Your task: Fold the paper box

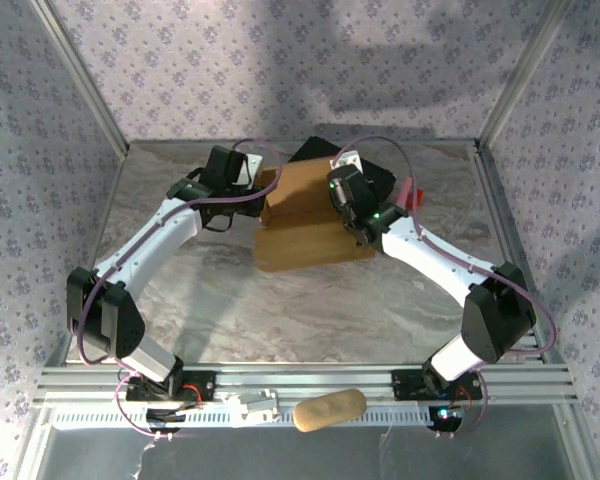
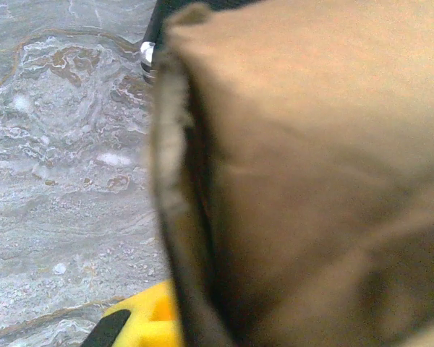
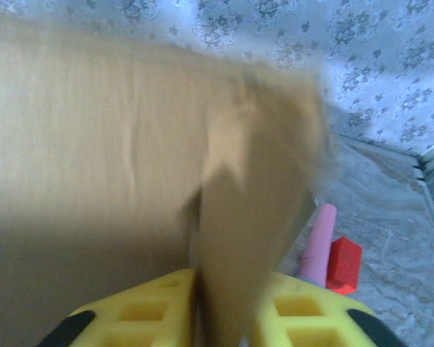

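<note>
Marbled tabletop (image 1: 230, 300), floral walls (image 1: 280, 60). One paper box (image 1: 305, 215) mid-table, before one black case (image 1: 380, 175). Two arms: right gripper (image 3: 220, 312) parted around its flap; left gripper (image 1: 258, 190) at its left end, grip not discernible.

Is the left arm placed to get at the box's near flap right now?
Probably yes: the left gripper sits at the left end of the paper box, and open table lies before the near flap.

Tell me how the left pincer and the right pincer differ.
The right pincer has a flap of the paper box between its parted yellow fingers; the left pincer shows one yellow finger beside the box's edge, grip unclear. The left sits at the box's left end, the right at its right side. Both touch or near the box.
</note>
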Robot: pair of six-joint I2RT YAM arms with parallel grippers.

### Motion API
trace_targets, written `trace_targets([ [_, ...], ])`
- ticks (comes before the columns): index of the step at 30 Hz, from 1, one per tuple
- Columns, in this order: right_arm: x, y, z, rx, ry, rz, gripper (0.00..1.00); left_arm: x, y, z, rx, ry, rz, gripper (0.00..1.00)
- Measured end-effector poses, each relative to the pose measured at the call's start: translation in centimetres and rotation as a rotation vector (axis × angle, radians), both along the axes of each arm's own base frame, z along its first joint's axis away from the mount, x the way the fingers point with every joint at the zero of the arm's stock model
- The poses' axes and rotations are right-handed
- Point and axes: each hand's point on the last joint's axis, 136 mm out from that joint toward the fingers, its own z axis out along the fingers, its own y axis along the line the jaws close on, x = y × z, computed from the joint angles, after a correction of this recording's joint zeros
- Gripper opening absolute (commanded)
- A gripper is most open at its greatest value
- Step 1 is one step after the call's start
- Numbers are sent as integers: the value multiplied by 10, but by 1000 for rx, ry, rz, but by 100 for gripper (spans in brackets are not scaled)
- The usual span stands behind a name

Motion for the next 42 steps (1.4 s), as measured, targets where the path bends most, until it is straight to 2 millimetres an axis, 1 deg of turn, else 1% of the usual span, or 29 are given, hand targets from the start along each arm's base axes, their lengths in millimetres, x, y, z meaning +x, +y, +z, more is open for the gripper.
trace_targets([
  [2,1,-1,1,1,-3,-7,28,-1,-1,0,1,0,-4,0],
  [3,2,-2,2,1,-4,-9,26,-1,-2,0,1,1,-6,0],
  [6,4,-3,4,17,-9,-16,4,-2,-3,0,0,1,-10,0],
  [7,5,-2,5,30,-11,-16,0,-3,-4,0,1,2,-11,0],
  [10,7,0,10,46,-20,-16,0,-2,-3,0,1,2,-10,0],
  [17,7,-2,9,26,-27,-64,0,-2,-4,3,-2,-3,-9,0],
  [24,-1,-1,7,41,-2,-96,0,-1,-2,2,12,-8,1,0],
  [26,-4,0,6,49,15,-102,0,1,-2,0,22,-12,13,6],
  [27,-6,0,6,56,23,-106,0,3,-2,-2,29,-17,20,6],
  [29,-10,2,3,64,41,-110,0,6,-3,-9,42,-22,37,6],
  [32,-16,6,-12,70,76,-122,0,8,-3,-31,79,-26,64,2],
  [35,-24,9,-40,65,123,-141,0,8,-1,-59,123,-24,95,1],
  [39,-32,12,-80,57,179,-162,0,4,2,-101,156,1,121,2],
  [42,-36,14,-98,61,197,-166,0,3,4,-121,158,15,129,5],
])
